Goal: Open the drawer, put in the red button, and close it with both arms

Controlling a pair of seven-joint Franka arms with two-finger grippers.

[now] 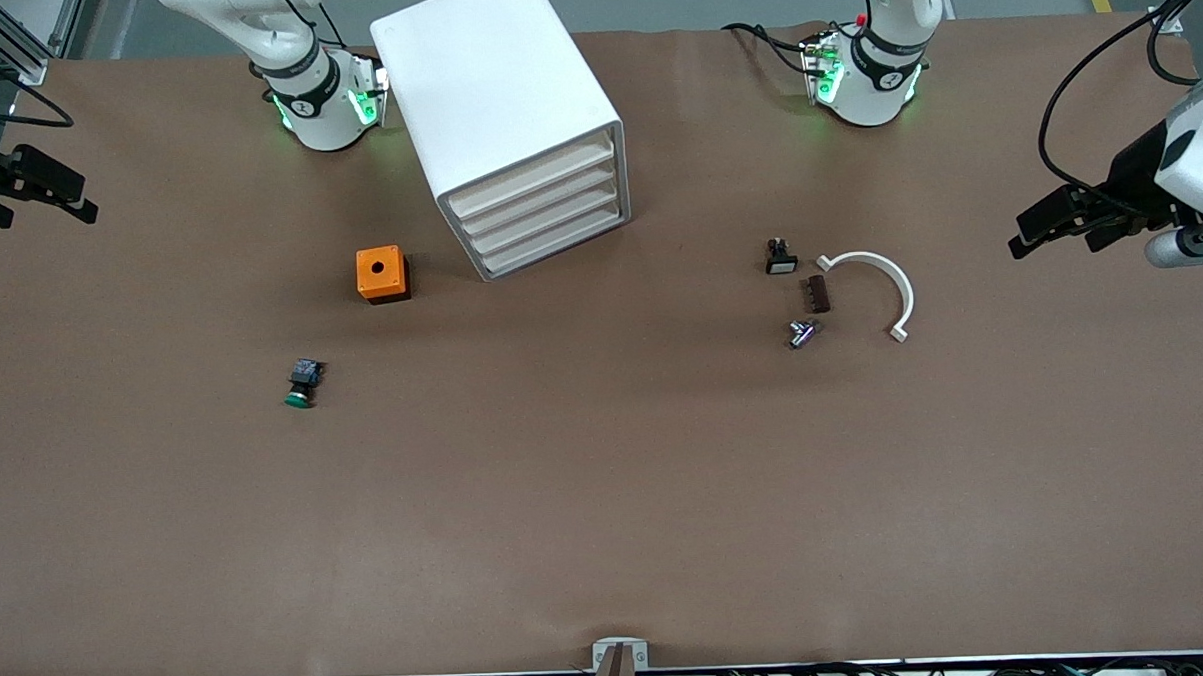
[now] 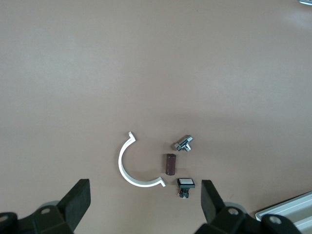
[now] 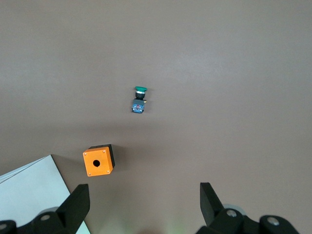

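Cannot spot the red button in any view; found only a green-capped button (image 1: 302,382) toward the right arm's end, nearer the front camera than an orange box (image 1: 381,274). Cannot tell which drawer (image 1: 537,205) of the four in the white cabinet (image 1: 498,91) is meant; all shut, fronts angled toward the front camera, probably to be reachable by either arm. Holding the left end effector (image 1: 1020,235) spread open over the surface (image 1: 607,498) edge at its own end, near a white curved clamp (image 1: 885,278), a brown block (image 1: 816,293) and a metal fitting (image 1: 800,333). Holding the right end effector (image 1: 81,201) open too, over the edge at its end. Plenty of bare room in front of the cabinet for pulling a drawer out.
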